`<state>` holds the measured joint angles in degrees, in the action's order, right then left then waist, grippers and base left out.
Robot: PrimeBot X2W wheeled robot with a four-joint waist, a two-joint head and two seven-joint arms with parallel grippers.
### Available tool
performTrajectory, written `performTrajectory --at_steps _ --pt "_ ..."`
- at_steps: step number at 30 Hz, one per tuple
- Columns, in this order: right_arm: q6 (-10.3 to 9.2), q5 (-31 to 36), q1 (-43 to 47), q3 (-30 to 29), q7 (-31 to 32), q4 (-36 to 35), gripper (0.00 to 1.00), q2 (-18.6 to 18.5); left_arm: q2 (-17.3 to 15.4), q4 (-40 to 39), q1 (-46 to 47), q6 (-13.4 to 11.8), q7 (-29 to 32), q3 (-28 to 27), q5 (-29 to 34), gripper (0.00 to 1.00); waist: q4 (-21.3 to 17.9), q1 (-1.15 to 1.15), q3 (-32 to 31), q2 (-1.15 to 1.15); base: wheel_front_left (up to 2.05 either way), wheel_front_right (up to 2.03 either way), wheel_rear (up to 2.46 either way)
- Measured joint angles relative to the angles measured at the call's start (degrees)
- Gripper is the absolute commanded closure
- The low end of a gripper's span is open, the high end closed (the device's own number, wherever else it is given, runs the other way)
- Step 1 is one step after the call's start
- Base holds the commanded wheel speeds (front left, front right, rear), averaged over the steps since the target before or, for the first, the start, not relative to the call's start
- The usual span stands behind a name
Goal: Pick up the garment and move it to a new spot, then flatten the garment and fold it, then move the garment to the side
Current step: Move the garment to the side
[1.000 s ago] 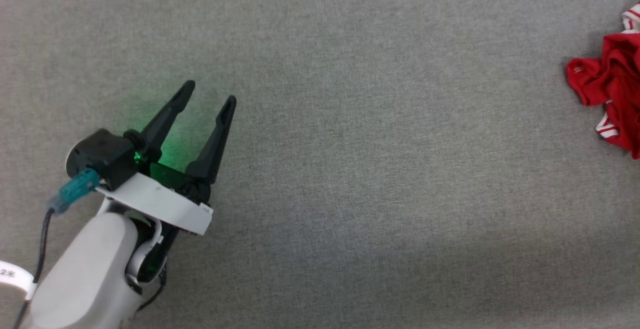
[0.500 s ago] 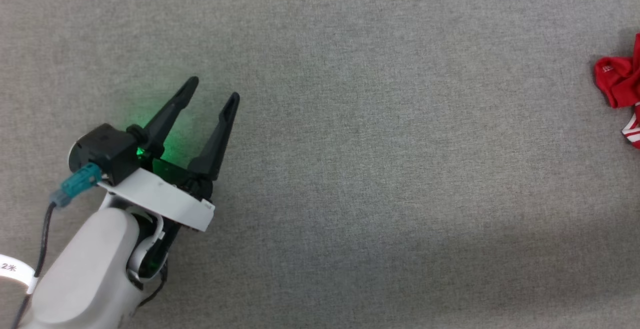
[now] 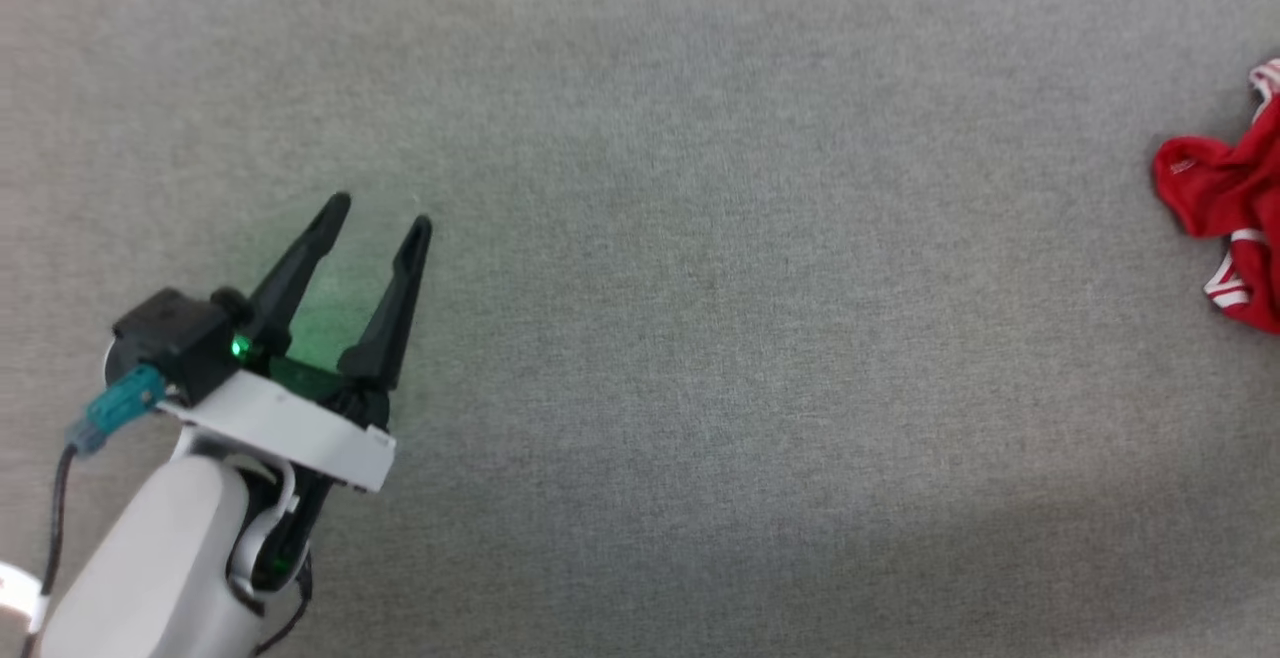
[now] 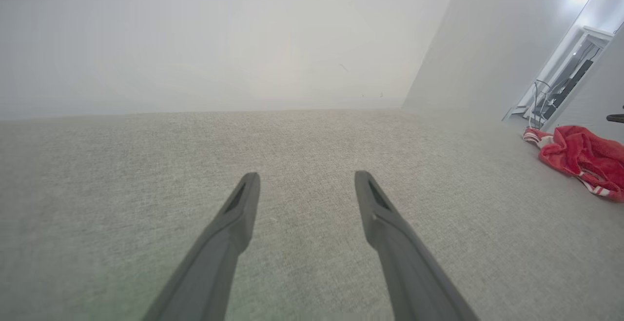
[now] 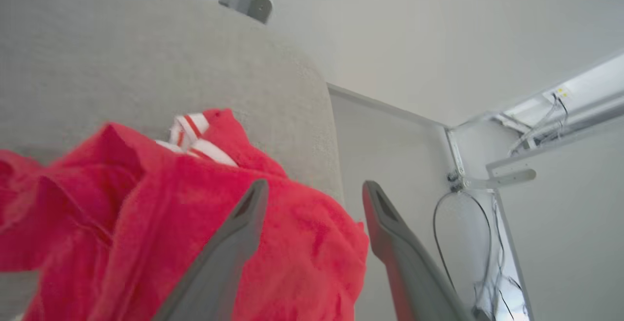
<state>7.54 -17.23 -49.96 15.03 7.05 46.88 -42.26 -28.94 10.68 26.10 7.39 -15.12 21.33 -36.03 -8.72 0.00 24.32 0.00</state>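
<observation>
The right pincer (image 5: pixel 315 187) is standing with its fingers well apart, gripping nothing, poised over the garment (image 5: pixel 146 213), which is lying crumpled at the bench's (image 5: pixel 146 67) right edge by a rounded corner. The left pincer (image 3: pixel 379 215) is likewise spread and empty, hovering over bare bench towards the left edge, well apart from the garment. Judgement: the cloth is reading as soft, light, limp jersey, likely to sag and unfurl when lifted. A raised fold or the striped sleeve trim (image 5: pixel 190 135) is offering the surest pinch. Against half a second ago, left pincer and heap are both sitting lower-left in the head view, suggesting camera motion; more striped trim is showing.
</observation>
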Motion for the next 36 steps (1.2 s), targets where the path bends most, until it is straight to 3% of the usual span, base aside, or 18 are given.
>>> performTrajectory --at_steps 8,19,28,36 --pt "-0.01 -3.2 0.5 2.5 -7.6 -3.4 0.00 3.1 0.7 0.5 -5.4 0.0 0.0 -4.4 0.4 0.00 1.1 0.00 -4.8 0.00 0.00 0.00 0.00" --pt "0.00 -5.9 9.5 4.7 -19.3 -6.9 0.00 10.6 2.6 0.2 -14.5 0.0 0.0 -11.6 2.7 0.00 3.1 0.00 -12.4 0.00 0.00 0.00 0.00" --pt "-0.01 -3.6 21.0 1.9 -21.9 -11.3 0.00 16.2 4.2 -1.7 -23.1 0.0 0.0 -16.3 4.8 0.00 5.0 0.00 -18.7 0.00 0.00 0.00 0.00" --pt "-0.01 0.8 31.6 -4.0 -22.0 -21.2 0.00 21.0 5.7 -3.5 -28.4 0.0 0.0 -19.6 6.2 0.00 6.4 0.00 -22.1 0.00 0.00 0.00 0.00"
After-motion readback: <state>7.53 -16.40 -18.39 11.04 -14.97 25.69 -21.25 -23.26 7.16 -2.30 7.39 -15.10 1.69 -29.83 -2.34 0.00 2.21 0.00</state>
